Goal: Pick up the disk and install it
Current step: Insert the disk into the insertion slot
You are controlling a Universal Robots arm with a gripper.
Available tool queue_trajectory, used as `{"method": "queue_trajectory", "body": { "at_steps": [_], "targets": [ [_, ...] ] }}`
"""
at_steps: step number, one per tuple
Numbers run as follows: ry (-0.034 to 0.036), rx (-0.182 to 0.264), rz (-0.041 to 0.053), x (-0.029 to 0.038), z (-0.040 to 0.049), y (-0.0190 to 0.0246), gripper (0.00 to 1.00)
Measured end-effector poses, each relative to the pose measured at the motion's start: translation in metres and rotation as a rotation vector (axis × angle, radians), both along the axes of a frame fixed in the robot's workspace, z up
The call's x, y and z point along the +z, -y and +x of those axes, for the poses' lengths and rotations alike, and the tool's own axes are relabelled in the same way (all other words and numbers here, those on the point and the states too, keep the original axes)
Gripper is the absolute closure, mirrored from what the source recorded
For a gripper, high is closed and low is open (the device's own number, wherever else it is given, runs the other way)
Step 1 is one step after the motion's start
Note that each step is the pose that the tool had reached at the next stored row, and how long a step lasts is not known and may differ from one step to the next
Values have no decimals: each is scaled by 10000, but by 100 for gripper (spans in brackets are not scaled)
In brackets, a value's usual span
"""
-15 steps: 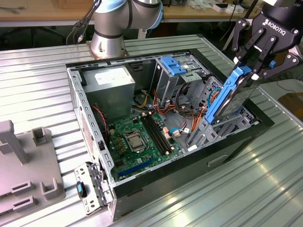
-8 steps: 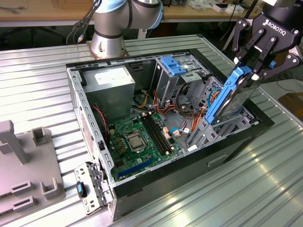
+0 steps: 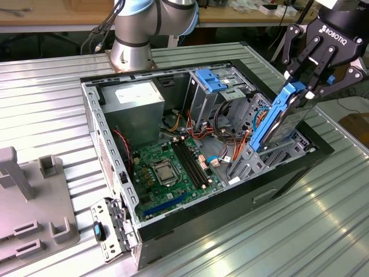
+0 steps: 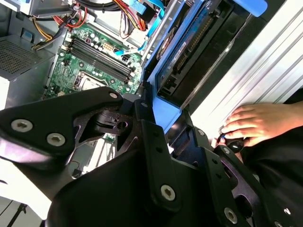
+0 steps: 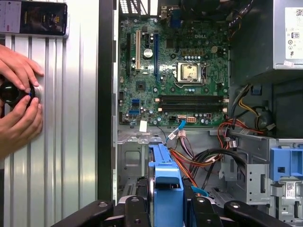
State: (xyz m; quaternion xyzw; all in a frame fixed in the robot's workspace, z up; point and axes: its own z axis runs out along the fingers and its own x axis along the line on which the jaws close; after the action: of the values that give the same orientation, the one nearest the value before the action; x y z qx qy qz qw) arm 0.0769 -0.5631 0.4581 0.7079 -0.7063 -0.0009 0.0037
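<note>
The disk (image 3: 281, 121), a grey drive in a bright blue carrier, stands tilted on edge at the open computer case's (image 3: 92, 115) side nearest the exterior view's right. Its lower end reaches into the grey drive bay (image 3: 253, 158). My gripper (image 3: 308, 85) is shut on the disk's upper end, its black fingers clamping the blue frame. In the second wrist view the disk (image 4: 189, 52) runs away from the gripper (image 4: 163, 118) toward the case. The first wrist view shows the carrier's blue edge (image 5: 166, 182) between the fingers of the gripper (image 5: 165, 208).
The green motherboard (image 3: 167, 167) lies on the case floor, with orange and red cables beside the bay. A light-blue ribbed bracket (image 3: 209, 79) sits farther back. A person's hands (image 5: 16, 99) rest on the ribbed metal table beside the case, near a phone (image 5: 33, 18). A grey fixture (image 3: 29, 213) stands at the exterior view's left.
</note>
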Motion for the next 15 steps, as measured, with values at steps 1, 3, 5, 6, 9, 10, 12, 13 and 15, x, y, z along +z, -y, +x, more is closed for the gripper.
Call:
{"method": "queue_trajectory", "body": {
  "at_steps": [1,3,5,6,9,10,12,13,15],
  "targets": [
    [-3,0,0,-4,0,0,63],
    [-14,0,0,-14,2,0,63],
    [-24,0,-1,-22,4,0,63],
    [-29,0,-2,-26,7,0,63],
    [-48,0,0,-42,15,0,63],
    [-54,0,-1,-47,18,0,63],
    [-69,0,0,-62,27,0,63],
    [-76,0,-1,-72,32,0,63],
    [-82,0,0,-83,38,0,63]
  ]
}}
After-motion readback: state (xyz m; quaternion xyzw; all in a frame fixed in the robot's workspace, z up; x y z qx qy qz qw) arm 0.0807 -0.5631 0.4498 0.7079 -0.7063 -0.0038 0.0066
